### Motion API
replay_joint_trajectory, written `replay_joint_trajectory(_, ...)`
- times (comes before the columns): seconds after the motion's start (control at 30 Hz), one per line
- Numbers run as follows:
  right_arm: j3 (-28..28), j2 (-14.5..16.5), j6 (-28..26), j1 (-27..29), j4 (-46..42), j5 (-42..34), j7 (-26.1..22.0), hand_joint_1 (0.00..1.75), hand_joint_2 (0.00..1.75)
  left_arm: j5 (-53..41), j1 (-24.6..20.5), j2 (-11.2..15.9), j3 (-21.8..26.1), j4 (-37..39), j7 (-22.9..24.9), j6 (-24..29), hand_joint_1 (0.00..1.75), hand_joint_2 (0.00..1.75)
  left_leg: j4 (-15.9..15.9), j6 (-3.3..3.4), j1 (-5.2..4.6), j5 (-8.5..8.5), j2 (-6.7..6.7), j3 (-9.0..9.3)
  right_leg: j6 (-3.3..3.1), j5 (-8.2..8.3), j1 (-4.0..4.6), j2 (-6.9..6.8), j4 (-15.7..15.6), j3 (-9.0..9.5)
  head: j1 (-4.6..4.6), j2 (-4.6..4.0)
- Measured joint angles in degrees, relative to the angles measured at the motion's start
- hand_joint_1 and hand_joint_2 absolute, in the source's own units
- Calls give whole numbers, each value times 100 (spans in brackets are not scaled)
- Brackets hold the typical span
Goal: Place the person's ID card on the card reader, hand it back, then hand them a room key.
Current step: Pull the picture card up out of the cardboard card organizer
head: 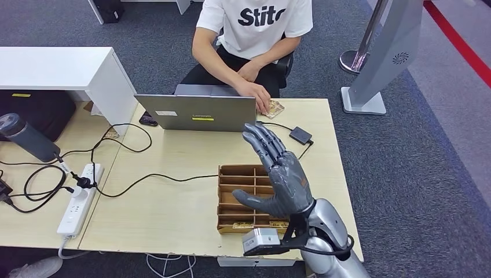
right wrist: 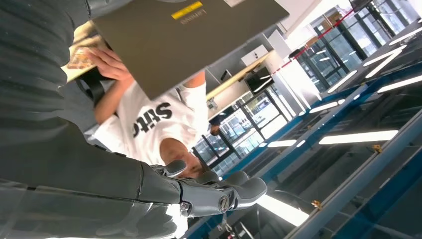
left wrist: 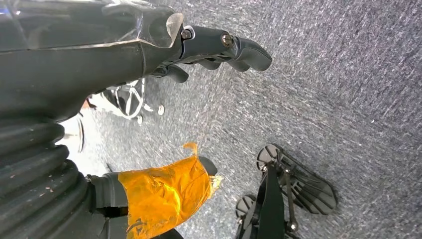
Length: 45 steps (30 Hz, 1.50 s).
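Both hands empty | right hand [head: 277, 174] fingers spread | card [head: 272, 108] beyond, under person's hand [head: 256, 92]

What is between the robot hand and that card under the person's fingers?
Nothing visible blocks it. The right robot hand is raised, open and empty, over the wooden divided tray. The card lies at the table's far edge under the person's hand, right of the laptop. Only bare tabletop and a cable lie between.

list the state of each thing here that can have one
right hand: raised over the table, fingers apart, holding nothing
left hand: hanging over the carpet, holding nothing
laptop: open
wooden tray: flat on the table
card: flat, under the person's hand
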Motion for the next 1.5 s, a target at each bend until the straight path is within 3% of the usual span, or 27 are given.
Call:
replay_joint_trajectory(0.2, -244, -340, -25, 649, -219, 304, -101, 0, 175, 63, 9, -36, 195, 0, -36, 4, 0, 175, 0, 1, 0, -1, 2, 0, 0, -1, 0, 1, 0, 1, 0, 0)
replay_joint_trajectory(0.47, -220, -973, -34, 820, -230, 750, -129, 0, 175, -23, 9, -38, 304, 0, -25, 1, 0, 175, 0, 1, -1, 0, 2, 1, 0, 1, 0, 0, 0, 4, -2, 0)
replay_joint_trajectory(0.67, 211, -1646, -148, 766, -248, 1360, 457, 0, 175, -48, 7, -38, 415, 0, -1, 1, 0, 175, 0, 2, -2, -1, 1, 0, 0, 0, -1, -1, 0, 4, -2, 0)
replay_joint_trajectory(0.77, 419, -2062, 56, 666, -256, 1150, 669, 0, 175, -59, 6, -38, 485, 0, -2, -3, 0, 175, 1, 2, -3, -1, 1, 0, 1, 0, -1, -2, -2, 4, -2, 0)
replay_joint_trajectory(0.97, 635, -3037, 615, 584, -308, 241, 588, 0, 175, -83, 10, -23, 583, 0, -55, -54, 0, 175, 3, 7, -7, -3, -5, -2, 2, 1, -3, -14, -3, 8, -2, 0)
replay_joint_trajectory(1.1, 678, -3447, 756, 577, -349, 124, 567, 0, 175, -113, 9, -15, 632, 0, -64, -61, 0, 175, 4, 10, -7, -5, -5, -1, 2, 1, -7, -13, -4, 8, -2, 0)
replay_joint_trajectory(1.3, 874, -3749, 853, 462, -421, 217, 468, 0, 175, -176, 4, -14, 664, 0, -63, -91, 0, 175, 2, 10, -6, -5, -3, -1, 2, 1, -6, -11, -2, 7, -3, 0)
replay_joint_trajectory(1.5, 1392, -3644, 617, 163, -334, 585, 496, 0, 175, -288, -5, -16, 667, 0, -61, -129, 0, 175, 2, 10, -5, -4, -3, 1, 2, 1, -5, -11, 1, 8, -1, 0)
